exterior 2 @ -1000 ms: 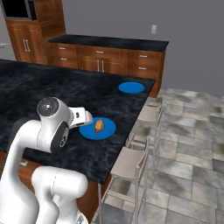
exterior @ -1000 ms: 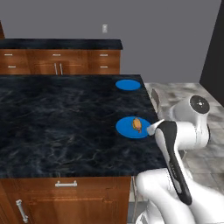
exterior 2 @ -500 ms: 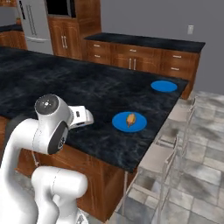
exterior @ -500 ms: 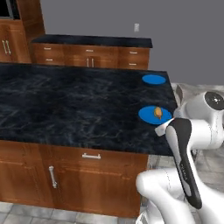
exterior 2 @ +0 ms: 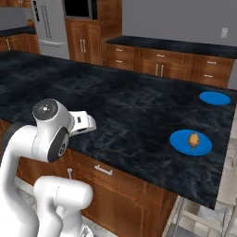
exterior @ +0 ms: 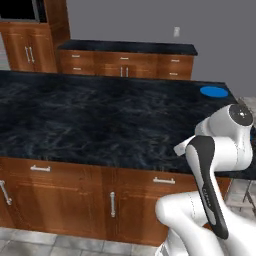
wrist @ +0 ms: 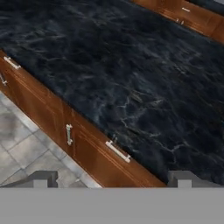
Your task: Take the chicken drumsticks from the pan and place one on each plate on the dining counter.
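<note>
In the left base view, the large island bench with the black marbled stone top (exterior: 100, 120) carried one flat round bright blue plate (exterior: 214, 92) at its far right corner, and that plate lay bare. The white arm rose close to the bench's near right edge, well apart from the bare plate. The step in hand appeared to be travel toward the pan for the second drumstick; doing it well would mean keeping the arm tucked above the bench edge while the base drove, and opening no reach until the pan was in sight.

In the right base view, a second bright blue plate (exterior 2: 190, 142) sat nearer than the bare plate (exterior 2: 215, 98), and the small golden-tan cooked drumstick (exterior 2: 193, 139) rested on it, near its middle. So one half of the task looked done; the far plate awaited the other drumstick. The pincer's body (exterior 2: 81, 123) stuck out over the bench's near edge, well apart from both plates.

In the hand view, the pincer (wrist: 112, 178) stood spread wide, its two dark fingertips (wrist: 41, 178) far apart, holding and touching nothing, looking down across the bench's front edge, the brown wooden cabinet doors (wrist: 52, 118) and the grey tiled floor (wrist: 24, 148).
</note>
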